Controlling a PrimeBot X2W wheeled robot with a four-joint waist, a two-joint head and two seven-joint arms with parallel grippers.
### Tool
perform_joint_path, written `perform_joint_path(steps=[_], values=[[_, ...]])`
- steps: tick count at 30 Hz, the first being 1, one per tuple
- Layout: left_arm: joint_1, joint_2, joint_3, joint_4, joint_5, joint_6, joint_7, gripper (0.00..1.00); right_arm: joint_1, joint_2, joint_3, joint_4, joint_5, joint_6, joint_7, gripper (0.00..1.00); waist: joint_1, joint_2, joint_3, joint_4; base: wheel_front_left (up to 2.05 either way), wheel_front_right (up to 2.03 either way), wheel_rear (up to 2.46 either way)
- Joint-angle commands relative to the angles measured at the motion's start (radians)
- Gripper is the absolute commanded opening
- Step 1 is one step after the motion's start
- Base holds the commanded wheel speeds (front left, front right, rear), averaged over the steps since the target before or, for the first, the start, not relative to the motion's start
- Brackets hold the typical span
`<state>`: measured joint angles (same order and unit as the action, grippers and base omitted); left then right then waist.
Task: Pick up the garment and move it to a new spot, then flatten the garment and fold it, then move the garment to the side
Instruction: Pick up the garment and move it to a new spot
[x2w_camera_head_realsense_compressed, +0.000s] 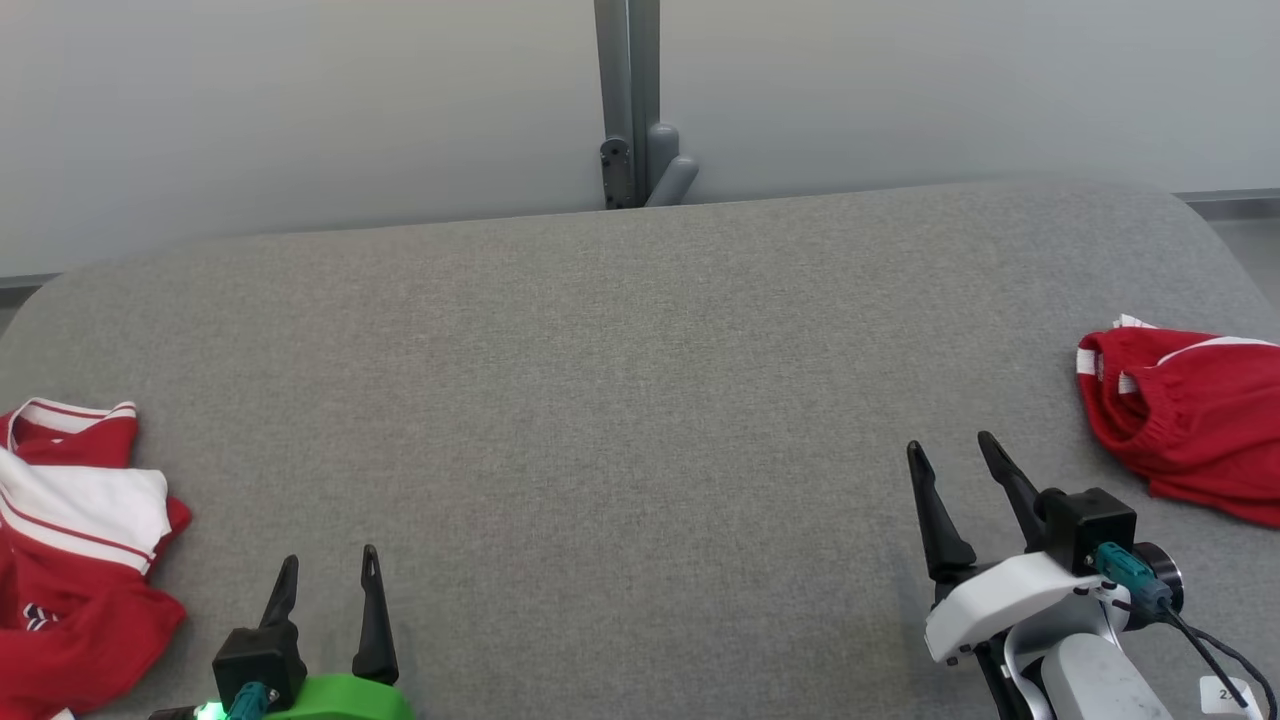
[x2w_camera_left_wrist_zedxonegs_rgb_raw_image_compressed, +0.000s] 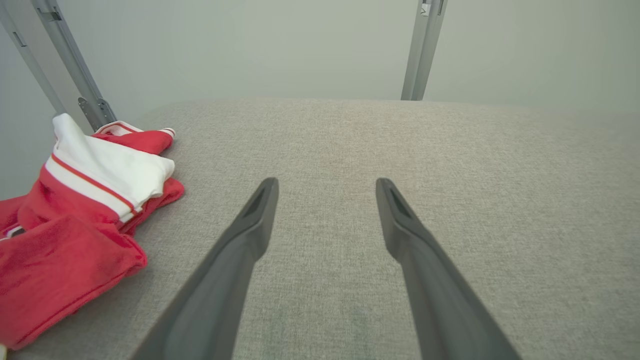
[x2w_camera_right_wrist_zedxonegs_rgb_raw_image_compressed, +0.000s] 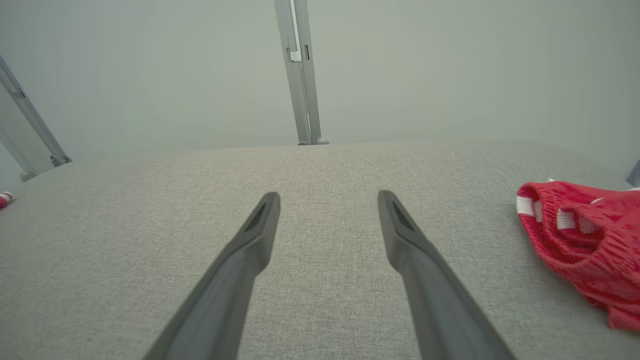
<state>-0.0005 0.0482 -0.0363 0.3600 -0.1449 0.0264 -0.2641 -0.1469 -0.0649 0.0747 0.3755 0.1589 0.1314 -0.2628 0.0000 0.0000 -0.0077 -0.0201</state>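
Lying crumpled, red garment (x2w_camera_head_realsense_compressed: 1190, 430) sits near gaping right gripper (x2w_camera_head_realsense_compressed: 948, 440).

The red-and-white garment (x2w_camera_head_realsense_compressed: 70, 560) runs off the head view's left edge, the red garment (x2w_camera_head_realsense_compressed: 1190, 430) off its right. The left tool (x2w_camera_head_realsense_compressed: 330, 556) is cut off at the bottom edge. A small label (x2w_camera_head_realsense_compressed: 1228, 693), perhaps numbered, is unreadable.

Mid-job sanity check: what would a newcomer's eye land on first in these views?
Two bright red heaps on the grey table stand out: a crumpled red-and-white garment at its left edge and a bunched red garment with white stripes at its right edge. Between them, the left gripper and right gripper hang open over the bare surface, holding nothing.
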Motion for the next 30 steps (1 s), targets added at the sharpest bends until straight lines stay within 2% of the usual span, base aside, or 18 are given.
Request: perform_joint_path(steps=[1,6,17,20,25,27,30], values=[[0.003,0.004,0.000,0.001,-0.007,0.006,0.000,1.00,0.008,0.002,0.003,-0.007,0.003,-0.001,-0.003,1.00,0.0000,0.0000,0.010,0.024,0.00,0.00,0.00],[-0.017,0.005,-0.005,0.010,-0.013,0.011,0.000,1.00,0.016,0.002,0.013,-0.014,0.008,-0.001,-0.003,1.00,0.0000,0.0000,0.029,0.120,0.00,0.00,0.00],[0.010,0.004,0.035,0.017,-0.012,0.010,0.000,1.00,-0.008,-0.009,0.081,-0.010,0.031,-0.001,-0.003,1.00,0.0000,0.0000,0.055,0.407,0.00,0.00,0.00],[0.021,0.004,0.054,0.018,-0.024,0.009,0.000,1.00,-0.011,-0.007,0.099,-0.008,0.034,-0.001,-0.003,1.00,0.0000,0.0000,0.052,0.466,0.00,0.00,0.00],[0.030,0.004,0.065,0.024,-0.028,-0.005,0.000,1.00,-0.007,-0.001,0.110,-0.011,0.043,-0.001,-0.003,1.00,0.0000,0.0000,0.043,0.524,0.00,0.00,0.00],[0.024,0.004,0.069,0.027,-0.035,-0.010,0.000,1.00,-0.010,0.000,0.115,-0.012,0.045,-0.001,-0.003,1.00,0.0000,0.0000,0.046,0.530,0.00,0.00,0.00],[-0.004,0.004,0.069,0.059,-0.084,-0.039,0.000,1.00,-0.020,-0.004,0.126,-0.019,0.049,-0.001,-0.003,1.00,0.0000,0.0000,0.060,0.522,0.00,0.00,0.00]])
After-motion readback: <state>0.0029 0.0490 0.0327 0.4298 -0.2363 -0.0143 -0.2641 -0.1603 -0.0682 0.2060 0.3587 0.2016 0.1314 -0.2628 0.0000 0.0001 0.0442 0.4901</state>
